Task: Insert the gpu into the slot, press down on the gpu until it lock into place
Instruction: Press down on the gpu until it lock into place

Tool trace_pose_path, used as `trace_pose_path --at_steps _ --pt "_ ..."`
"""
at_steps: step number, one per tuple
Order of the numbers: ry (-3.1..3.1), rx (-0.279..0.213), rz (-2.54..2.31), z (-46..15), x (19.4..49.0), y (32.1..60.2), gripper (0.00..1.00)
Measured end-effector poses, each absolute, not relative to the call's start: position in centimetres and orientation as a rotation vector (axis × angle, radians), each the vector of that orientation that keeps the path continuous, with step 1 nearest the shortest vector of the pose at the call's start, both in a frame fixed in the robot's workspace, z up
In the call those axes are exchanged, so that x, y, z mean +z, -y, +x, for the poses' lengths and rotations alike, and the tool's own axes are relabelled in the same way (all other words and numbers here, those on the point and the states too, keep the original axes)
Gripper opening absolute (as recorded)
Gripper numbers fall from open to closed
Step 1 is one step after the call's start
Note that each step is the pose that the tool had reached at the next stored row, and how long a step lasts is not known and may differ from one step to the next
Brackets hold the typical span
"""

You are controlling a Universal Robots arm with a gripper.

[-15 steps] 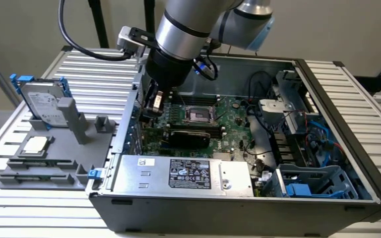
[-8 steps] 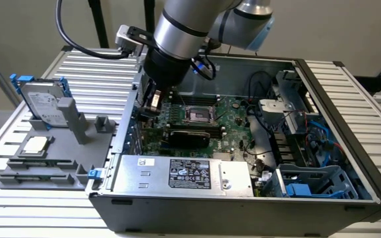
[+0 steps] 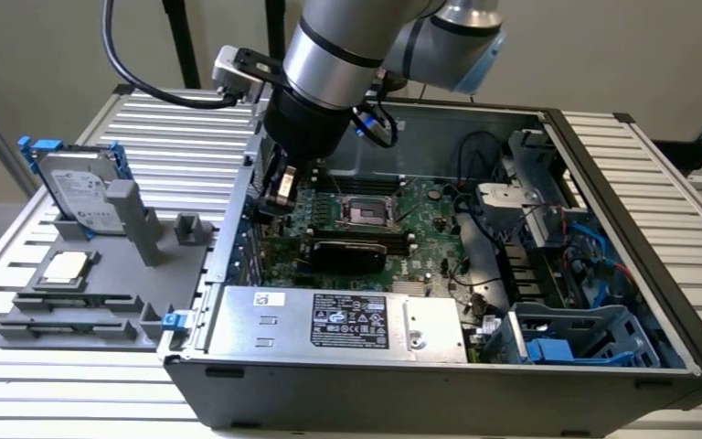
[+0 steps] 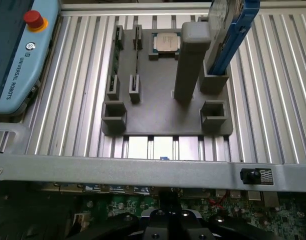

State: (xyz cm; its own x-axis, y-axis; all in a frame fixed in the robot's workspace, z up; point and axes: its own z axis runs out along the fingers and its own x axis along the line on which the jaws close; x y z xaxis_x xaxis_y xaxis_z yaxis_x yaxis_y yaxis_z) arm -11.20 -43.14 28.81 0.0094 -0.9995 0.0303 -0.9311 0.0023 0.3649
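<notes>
Gripper [image 3: 281,197] pinched fully closed over the green motherboard [image 3: 430,215], beside the flat black gpu [image 3: 348,249], holding nothing visible.

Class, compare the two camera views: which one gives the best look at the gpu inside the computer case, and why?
The exterior view: the gpu lies as a black card across the green motherboard, seen whole from above. The wrist view looks over the case edge at the grey holder tray, with just a strip of circuit board below.
</notes>
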Motion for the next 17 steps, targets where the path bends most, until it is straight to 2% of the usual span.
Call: trace_pose_path --at_steps 6,9,17 --pt "2.004 -0.347 2.012 -11.19 28.92 43.12 0.11" --pt "2.012 -0.330 2.019 -11.07 29.20 43.14 0.11" --pt "2.091 -0.196 2.094 -10.87 29.21 43.20 0.11"
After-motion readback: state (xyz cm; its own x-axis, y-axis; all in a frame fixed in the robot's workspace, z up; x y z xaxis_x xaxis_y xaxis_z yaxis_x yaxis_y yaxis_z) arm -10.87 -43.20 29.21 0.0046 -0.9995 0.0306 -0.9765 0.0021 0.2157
